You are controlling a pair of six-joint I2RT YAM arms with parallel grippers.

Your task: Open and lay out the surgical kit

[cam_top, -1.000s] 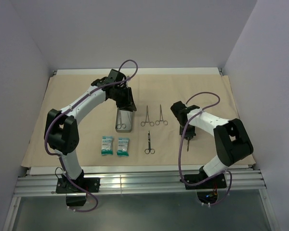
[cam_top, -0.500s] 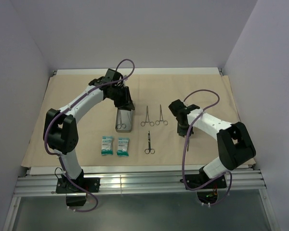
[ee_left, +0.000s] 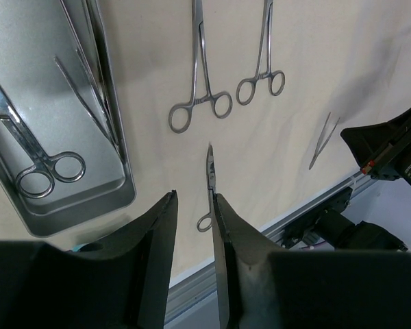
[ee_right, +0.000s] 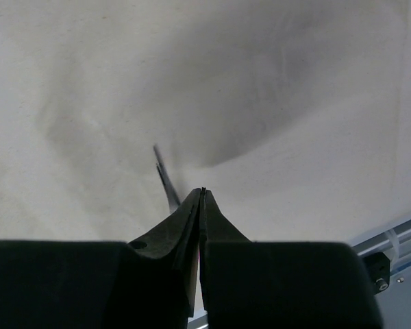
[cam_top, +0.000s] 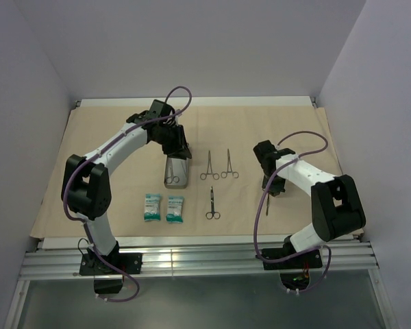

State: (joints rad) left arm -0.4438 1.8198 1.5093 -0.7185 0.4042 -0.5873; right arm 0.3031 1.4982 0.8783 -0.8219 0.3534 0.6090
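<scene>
The tan drape (cam_top: 103,147) lies spread flat. The grey tray (cam_top: 183,182) holds ring-handled scissors (ee_left: 34,161) and thin tweezers (ee_left: 89,92). My left gripper (cam_top: 179,149) hovers over the tray's far end, open a little and empty (ee_left: 194,196). Two forceps (cam_top: 209,166) (cam_top: 229,164) and small scissors (cam_top: 212,204) lie in the middle. Two teal-white packets (cam_top: 152,206) (cam_top: 175,208) lie at the front left. My right gripper (cam_top: 274,188) is shut (ee_right: 202,190) low over the drape. Another pair of tweezers (cam_top: 266,204) lies on the drape beside its tips (ee_right: 166,179).
The drape's front edge meets the aluminium rail (cam_top: 192,243) by the arm bases. Grey walls (cam_top: 27,123) close in the left, right and back. Bare drape (ee_right: 294,103) spreads around the right gripper.
My right gripper edged slightly right and closed above the tweezers, which kept their place. My left gripper drew back slightly over the tray's far end.
</scene>
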